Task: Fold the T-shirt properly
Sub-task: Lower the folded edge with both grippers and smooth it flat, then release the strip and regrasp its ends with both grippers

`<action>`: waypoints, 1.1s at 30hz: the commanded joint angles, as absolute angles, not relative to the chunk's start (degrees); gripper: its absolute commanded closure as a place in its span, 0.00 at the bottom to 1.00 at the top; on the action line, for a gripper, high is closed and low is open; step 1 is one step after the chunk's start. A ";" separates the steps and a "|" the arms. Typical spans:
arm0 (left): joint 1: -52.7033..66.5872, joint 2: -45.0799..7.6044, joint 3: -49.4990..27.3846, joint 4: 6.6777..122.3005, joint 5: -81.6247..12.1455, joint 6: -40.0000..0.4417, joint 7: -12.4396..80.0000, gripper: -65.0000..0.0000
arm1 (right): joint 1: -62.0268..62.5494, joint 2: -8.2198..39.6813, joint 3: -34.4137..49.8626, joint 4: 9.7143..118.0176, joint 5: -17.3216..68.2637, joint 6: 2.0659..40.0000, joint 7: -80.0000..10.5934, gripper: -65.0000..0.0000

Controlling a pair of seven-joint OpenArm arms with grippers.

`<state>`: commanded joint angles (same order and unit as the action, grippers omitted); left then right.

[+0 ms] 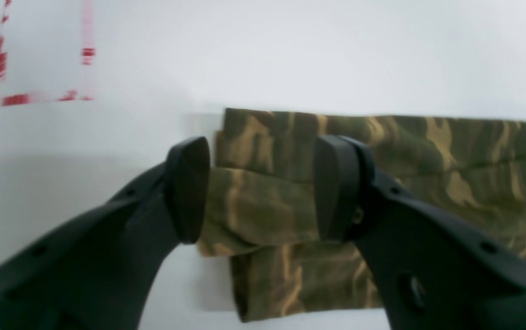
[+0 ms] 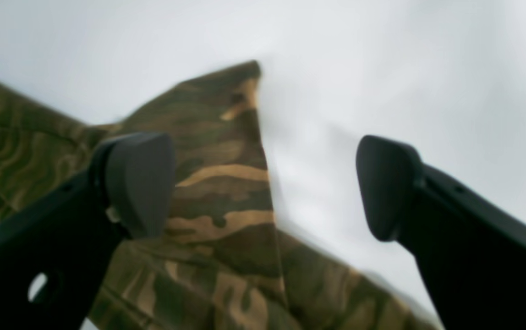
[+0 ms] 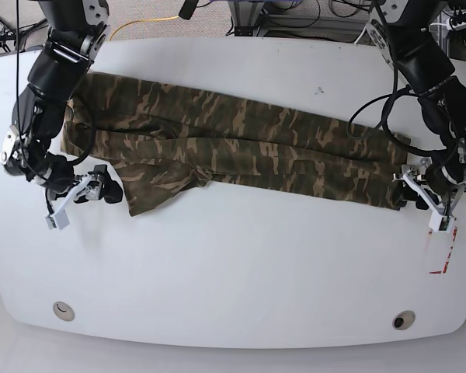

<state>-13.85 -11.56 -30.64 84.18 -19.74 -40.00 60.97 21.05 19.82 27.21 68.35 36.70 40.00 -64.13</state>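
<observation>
1. T-shirt (image 3: 233,144) is lying folded into a long band across the white counter (image 3: 233,264).
2. Left claw (image 1: 263,188) is gaping over the hem end, gripping nothing.
3. Right claw (image 2: 263,188) is hanging wide open at the sleeve end, probably lining up for the crosswise fold.

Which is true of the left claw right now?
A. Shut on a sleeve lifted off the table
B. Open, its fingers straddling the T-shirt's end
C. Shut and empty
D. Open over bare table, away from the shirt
B: in the left wrist view the left claw is open, with camouflage fabric of the T-shirt between its fingers.
</observation>
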 joint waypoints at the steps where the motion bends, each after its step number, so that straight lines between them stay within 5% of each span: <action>1: -13.58 -11.56 -30.64 84.00 -19.74 -40.00 60.97 0.49 | 22.11 19.65 26.86 66.68 35.56 40.00 -62.99 0.10; 10: -11.56 -11.65 -30.55 84.97 -19.82 -40.00 60.97 0.49 | 27.21 19.38 26.07 48.22 30.11 40.00 -53.32 0.10; 19: -11.38 -11.82 -30.46 84.88 -19.82 -40.00 60.88 0.49 | 27.65 17.71 18.95 47.60 36.35 40.00 -55.60 0.14; 26: -11.47 -11.82 -30.29 84.88 -19.74 -40.00 60.88 0.49 | 27.74 17.80 19.12 47.60 38.64 40.00 -56.13 0.67; 31: -11.47 -11.82 -30.20 84.79 -19.74 -40.00 60.88 0.49 | 26.33 18.07 19.21 51.56 38.64 40.00 -58.59 0.75; 33: -11.47 -11.82 -30.20 84.79 -19.74 -40.00 60.88 0.49 | 25.27 18.07 19.21 54.46 38.64 40.00 -58.86 0.86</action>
